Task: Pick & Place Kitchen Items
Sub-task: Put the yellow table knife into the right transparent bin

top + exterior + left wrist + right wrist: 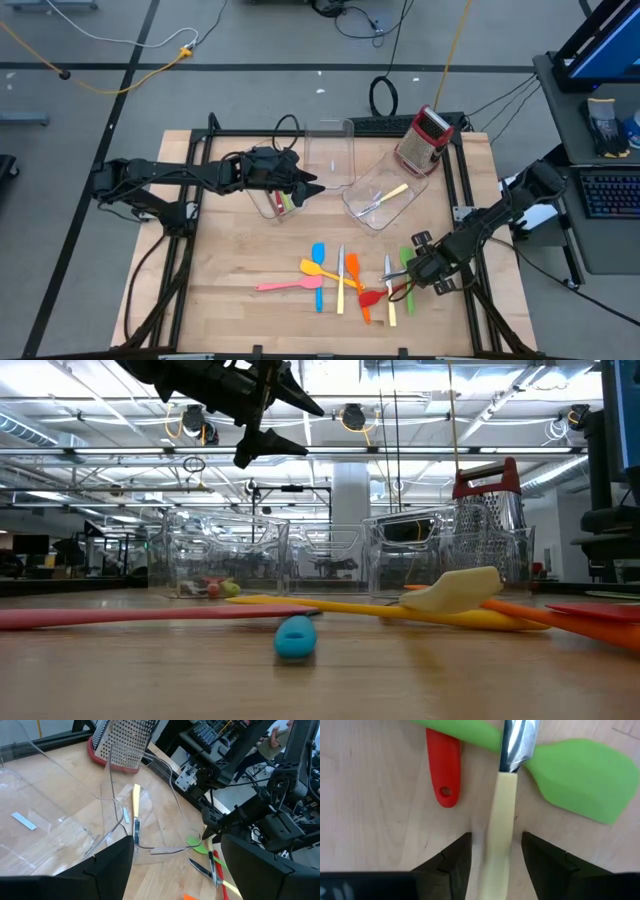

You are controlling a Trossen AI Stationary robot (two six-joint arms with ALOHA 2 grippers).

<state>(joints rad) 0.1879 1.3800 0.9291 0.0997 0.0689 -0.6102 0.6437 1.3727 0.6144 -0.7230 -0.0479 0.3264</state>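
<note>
Right gripper (pixel 492 857) sat low w/ fingers apart, straddling cream-handled cutlery (pixel 499 845) lying across green spatula (pixel 580 775). Best to centre on handle, close square, lift straight off spatula. Left gripper (pixel 296 187) hung open over bin (pixel 268 205).

In the right wrist view the cream-handled utensil (pixel 501 835) runs off the edge at 6 and 12 o'clock, its working end only partly seen. The items in the left bin (pixel 268 200) are too small to identify.
</note>
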